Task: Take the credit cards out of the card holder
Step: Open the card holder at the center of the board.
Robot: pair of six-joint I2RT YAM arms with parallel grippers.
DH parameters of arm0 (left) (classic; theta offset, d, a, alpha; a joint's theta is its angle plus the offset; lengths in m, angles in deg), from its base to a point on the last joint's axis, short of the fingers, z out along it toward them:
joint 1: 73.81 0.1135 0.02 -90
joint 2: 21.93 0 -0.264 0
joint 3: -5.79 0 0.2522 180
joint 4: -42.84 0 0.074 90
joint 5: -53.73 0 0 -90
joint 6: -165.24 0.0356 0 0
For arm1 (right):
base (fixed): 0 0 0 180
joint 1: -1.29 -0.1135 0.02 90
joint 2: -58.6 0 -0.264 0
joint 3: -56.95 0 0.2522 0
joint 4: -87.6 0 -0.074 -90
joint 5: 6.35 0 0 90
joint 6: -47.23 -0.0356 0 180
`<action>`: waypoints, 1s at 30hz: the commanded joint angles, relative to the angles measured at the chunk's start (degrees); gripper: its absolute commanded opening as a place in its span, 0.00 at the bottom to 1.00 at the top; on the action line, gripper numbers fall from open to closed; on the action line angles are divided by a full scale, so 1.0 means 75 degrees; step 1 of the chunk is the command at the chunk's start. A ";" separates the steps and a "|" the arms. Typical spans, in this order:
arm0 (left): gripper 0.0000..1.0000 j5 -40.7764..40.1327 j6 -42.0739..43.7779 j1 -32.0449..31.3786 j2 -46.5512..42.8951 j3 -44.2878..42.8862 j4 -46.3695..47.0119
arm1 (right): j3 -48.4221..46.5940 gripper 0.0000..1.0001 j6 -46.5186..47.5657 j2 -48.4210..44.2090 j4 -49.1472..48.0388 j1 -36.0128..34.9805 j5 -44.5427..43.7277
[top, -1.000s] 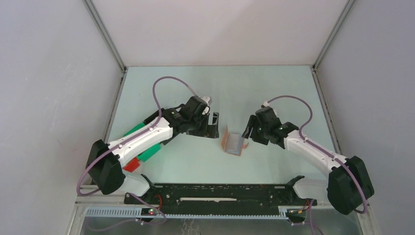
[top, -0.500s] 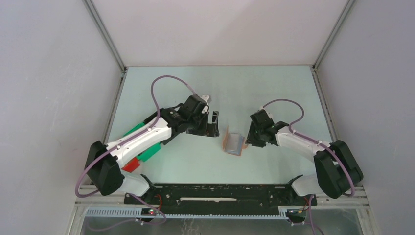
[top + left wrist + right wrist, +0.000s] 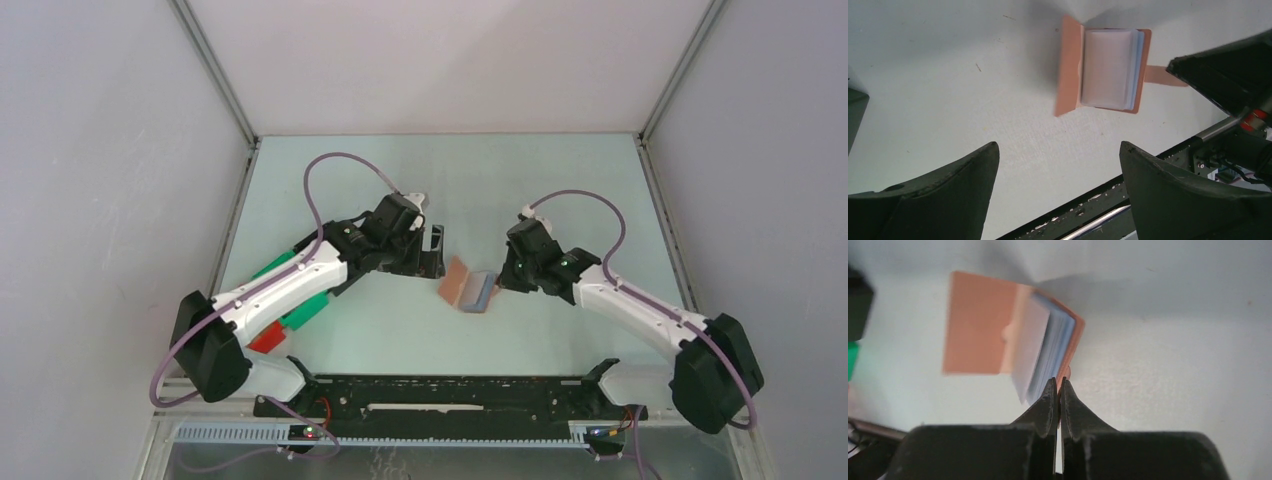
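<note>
The tan card holder [image 3: 458, 285] lies open mid-table, its loose flap [image 3: 1069, 75] spread to the left. Pale blue-grey credit cards [image 3: 1108, 67] are stacked in its right half [image 3: 1045, 350]. My right gripper [image 3: 1058, 383] is shut on the holder's right edge by the little closing tab [image 3: 1162, 76], and a thin tan strip shows between its tips. In the top view the right gripper [image 3: 498, 282] touches the holder's right side. My left gripper [image 3: 1058, 150] stands wide open and empty, just left of the holder [image 3: 436, 252].
Green bins [image 3: 300, 302] and a red bin [image 3: 268, 338] sit under the left arm. A black rail [image 3: 450, 392] runs along the near table edge. Metal frame posts and grey walls close in the table on three sides.
The right gripper has closed on the holder's right edge. The holder's flap has swung down to the left, and the holder now lies more open. The left gripper stayed open and hardly moved.
</note>
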 commanded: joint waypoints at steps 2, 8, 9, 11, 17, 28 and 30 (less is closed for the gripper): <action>0.95 -0.0345 0.0094 0.0109 -0.0327 -0.0186 -0.0050 | -0.0720 0.00 -0.0236 -0.0656 0.0239 -0.0500 0.0041; 0.95 -0.0325 0.0086 0.0188 -0.0417 -0.0058 -0.0019 | -0.0824 0.00 -0.0442 -0.0614 -0.0086 -0.0641 0.0329; 0.95 -0.0275 0.0072 0.0183 -0.0399 -0.0027 -0.0001 | -0.0824 0.00 -0.0443 -0.0523 -0.0079 -0.0639 0.0309; 0.95 -0.0179 0.0053 0.0174 -0.0343 0.0040 0.0052 | -0.0818 0.00 -0.0390 -0.0387 -0.0025 -0.0638 0.0252; 0.95 0.0205 -0.0025 0.0173 -0.0305 0.0302 0.0251 | -0.0414 0.00 -0.0271 -0.0669 0.0083 -0.0364 0.0223; 0.95 0.0498 -0.0009 0.0182 0.0056 0.0277 0.0435 | 0.1466 0.00 -0.0302 -0.1404 0.0377 0.0775 0.0129; 0.95 0.0565 -0.0008 0.0173 0.0137 0.0270 0.0455 | 0.1582 0.05 -0.0431 -0.1296 0.0396 0.0799 0.0081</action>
